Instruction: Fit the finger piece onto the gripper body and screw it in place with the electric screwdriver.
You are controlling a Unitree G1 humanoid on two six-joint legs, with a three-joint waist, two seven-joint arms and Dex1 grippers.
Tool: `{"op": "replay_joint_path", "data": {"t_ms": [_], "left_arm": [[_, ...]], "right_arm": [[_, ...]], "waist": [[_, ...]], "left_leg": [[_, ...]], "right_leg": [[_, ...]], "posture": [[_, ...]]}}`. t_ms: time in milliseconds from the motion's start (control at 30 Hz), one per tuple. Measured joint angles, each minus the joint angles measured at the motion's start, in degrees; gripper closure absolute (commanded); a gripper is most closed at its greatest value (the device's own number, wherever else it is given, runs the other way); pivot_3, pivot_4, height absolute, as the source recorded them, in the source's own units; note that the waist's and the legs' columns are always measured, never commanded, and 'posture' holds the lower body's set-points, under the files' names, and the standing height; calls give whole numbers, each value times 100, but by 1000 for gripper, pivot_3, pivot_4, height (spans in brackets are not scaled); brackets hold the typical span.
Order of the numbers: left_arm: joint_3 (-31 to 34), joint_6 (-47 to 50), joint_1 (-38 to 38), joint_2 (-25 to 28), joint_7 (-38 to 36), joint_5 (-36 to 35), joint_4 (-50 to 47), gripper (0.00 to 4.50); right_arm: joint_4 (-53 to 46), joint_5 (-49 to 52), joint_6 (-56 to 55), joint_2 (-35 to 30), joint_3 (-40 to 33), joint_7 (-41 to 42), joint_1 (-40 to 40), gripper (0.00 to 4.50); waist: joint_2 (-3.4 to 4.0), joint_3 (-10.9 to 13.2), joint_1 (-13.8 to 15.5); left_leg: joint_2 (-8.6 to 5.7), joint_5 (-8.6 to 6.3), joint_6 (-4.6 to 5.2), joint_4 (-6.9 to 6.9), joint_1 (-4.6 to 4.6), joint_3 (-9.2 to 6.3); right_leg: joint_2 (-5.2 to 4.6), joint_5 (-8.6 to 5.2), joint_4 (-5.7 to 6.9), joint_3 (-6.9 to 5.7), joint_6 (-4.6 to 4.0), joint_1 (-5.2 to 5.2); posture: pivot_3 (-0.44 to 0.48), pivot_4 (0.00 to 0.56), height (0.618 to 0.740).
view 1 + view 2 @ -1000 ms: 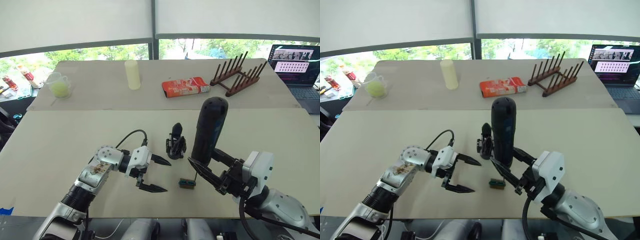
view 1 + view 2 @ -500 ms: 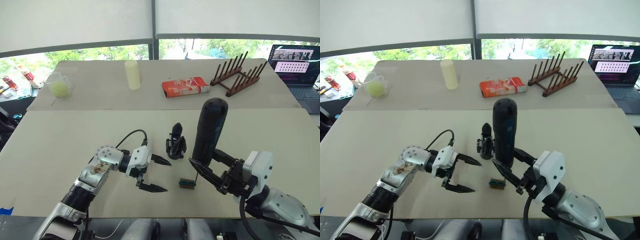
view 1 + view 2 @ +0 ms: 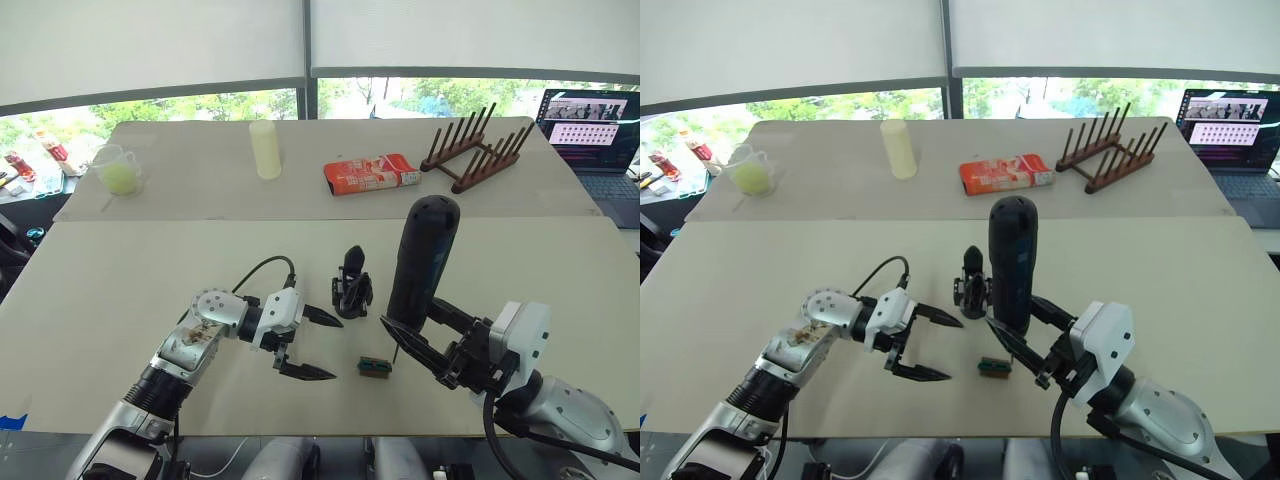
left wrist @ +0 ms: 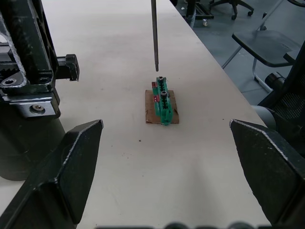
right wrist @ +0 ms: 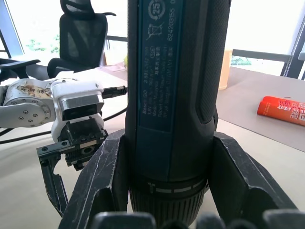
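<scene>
The gripper body (image 3: pixel 352 285) stands mid-table, a black block with one pointed finger upright. To its right my right gripper (image 3: pixel 410 318) is shut on the electric screwdriver (image 3: pixel 422 262), holding it upright. The thin bit (image 4: pixel 154 33) hangs just above a small green-and-brown block (image 3: pixel 374 367). My left gripper (image 3: pixel 338 348) is open and empty. It sits low over the table, left of the block and in front of the gripper body. The finger piece stands upright on the gripper body.
On the far table stand a pale yellow cylinder (image 3: pixel 265 148), a red packet (image 3: pixel 371 173), a wooden peg rack (image 3: pixel 478 147) and a cup of green stuff (image 3: pixel 120 170). A laptop (image 3: pixel 590 130) sits far right. The table's near edge runs just in front of both grippers.
The screwdriver has stayed put in the right gripper. The left gripper has hardly moved and stays open.
</scene>
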Motion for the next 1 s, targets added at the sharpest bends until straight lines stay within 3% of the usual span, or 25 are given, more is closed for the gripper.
{"op": "replay_joint_path", "data": {"t_ms": [1000], "left_arm": [[-10, 10, 73, 13, -5, 0, -47, 0]], "right_arm": [[88, -4, -94, 37, 165, 30, 45, 2586]], "waist": [[0, 0, -3]], "left_leg": [[1, 0, -1, 0, 0, 0]], "right_leg": [[1, 0, 0, 1, 0, -1]], "posture": [[0, 150, 740]]}}
